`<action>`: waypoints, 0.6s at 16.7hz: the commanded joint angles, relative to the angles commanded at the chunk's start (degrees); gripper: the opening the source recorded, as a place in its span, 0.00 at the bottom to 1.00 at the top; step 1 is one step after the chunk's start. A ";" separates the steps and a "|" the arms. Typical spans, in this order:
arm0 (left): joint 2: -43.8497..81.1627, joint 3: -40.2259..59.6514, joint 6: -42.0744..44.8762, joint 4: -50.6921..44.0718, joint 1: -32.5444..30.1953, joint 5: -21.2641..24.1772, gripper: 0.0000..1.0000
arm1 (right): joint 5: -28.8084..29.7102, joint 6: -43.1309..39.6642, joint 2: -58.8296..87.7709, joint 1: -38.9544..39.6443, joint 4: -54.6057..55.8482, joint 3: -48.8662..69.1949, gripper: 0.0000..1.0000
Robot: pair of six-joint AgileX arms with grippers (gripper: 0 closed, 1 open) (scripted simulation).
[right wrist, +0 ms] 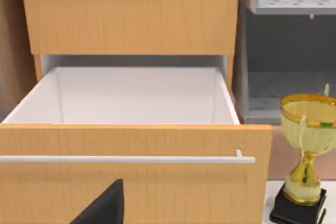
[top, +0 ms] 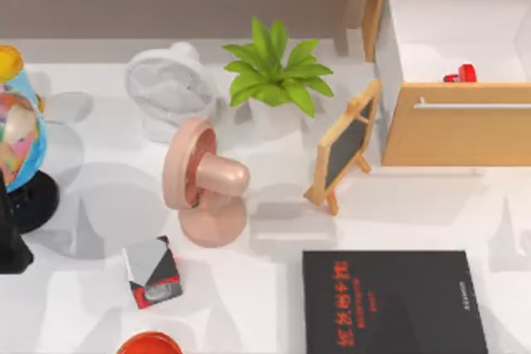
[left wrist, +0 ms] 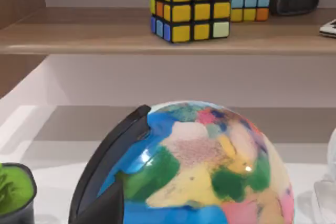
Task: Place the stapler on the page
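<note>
Looking down from the top view, the stapler (top: 461,74) lies inside the open wooden drawer (top: 452,126) at the table's right, near its front panel, well apart from the page (top: 392,303) lying flat at the near edge, with a small blackboard easel (top: 344,145) between them. The left wrist view faces a globe (left wrist: 194,166) below a shelf holding a puzzle cube (left wrist: 191,8). The right wrist view faces the drawer front (right wrist: 131,169) beside a gold trophy (right wrist: 307,150); whether either gripper is open or closed cannot be told.
</note>
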 joint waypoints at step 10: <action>0.00 0.00 0.00 0.00 0.00 0.00 1.00 | 0.28 1.71 21.38 1.46 -14.53 20.95 1.00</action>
